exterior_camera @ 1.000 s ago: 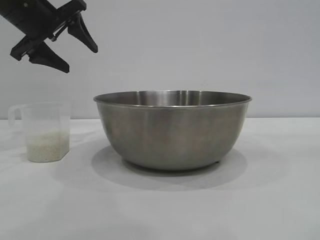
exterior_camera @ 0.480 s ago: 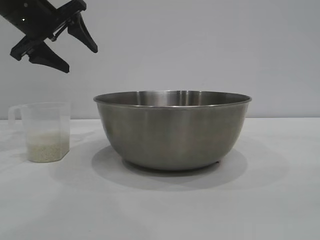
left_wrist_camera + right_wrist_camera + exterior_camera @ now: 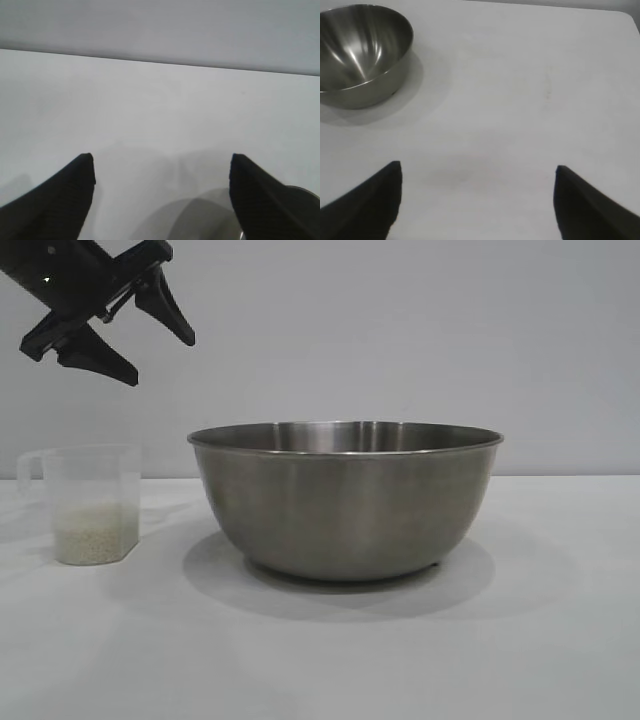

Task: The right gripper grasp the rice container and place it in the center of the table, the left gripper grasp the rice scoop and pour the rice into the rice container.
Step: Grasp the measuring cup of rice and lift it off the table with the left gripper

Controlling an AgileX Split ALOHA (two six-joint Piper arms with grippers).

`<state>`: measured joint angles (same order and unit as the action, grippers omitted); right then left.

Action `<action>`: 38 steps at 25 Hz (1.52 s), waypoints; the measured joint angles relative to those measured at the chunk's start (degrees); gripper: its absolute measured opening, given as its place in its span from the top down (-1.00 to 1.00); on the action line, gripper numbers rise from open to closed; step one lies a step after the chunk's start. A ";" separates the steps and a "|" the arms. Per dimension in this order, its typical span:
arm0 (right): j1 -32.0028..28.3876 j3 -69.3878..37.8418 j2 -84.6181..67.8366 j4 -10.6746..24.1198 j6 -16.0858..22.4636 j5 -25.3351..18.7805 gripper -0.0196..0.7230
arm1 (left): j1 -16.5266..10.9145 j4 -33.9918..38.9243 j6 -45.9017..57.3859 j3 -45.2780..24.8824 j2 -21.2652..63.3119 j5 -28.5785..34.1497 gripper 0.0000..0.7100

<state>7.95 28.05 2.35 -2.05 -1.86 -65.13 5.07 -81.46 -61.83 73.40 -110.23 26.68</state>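
The rice container (image 3: 345,500), a large steel bowl, stands in the middle of the white table (image 3: 320,660). It also shows far off in the right wrist view (image 3: 360,55), and its inside looks empty. The rice scoop (image 3: 92,505), a clear cup with a loop handle, stands upright left of the bowl. It holds rice (image 3: 95,535) in its lower third. My left gripper (image 3: 162,360) hangs open and empty, high above the scoop, and also shows in the left wrist view (image 3: 161,160). My right gripper (image 3: 477,172) is open and empty over bare table, away from the bowl.
A plain grey wall (image 3: 400,330) stands behind the table. The table's far corner (image 3: 625,15) shows in the right wrist view. A grey shadow (image 3: 200,220) lies on the tabletop between the left fingers.
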 joint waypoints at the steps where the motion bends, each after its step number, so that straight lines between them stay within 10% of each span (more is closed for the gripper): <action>1: 0.00 0.00 0.00 0.13 0.12 0.00 -0.58 | 0.00 0.00 0.00 0.00 0.00 0.00 -0.40; 20: 0.00 0.00 -3.31 0.25 0.58 -0.14 -0.58 | 0.03 6.78 0.58 0.10 1.83 3.24 -0.40; 38: 0.00 0.00 -3.31 0.25 0.58 -0.14 -0.58 | 0.03 71.22 51.21 0.10 27.72 25.30 -0.40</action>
<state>7.95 28.05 -0.97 -1.79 -1.28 -65.27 5.10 -10.24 -10.62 73.50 -82.50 51.98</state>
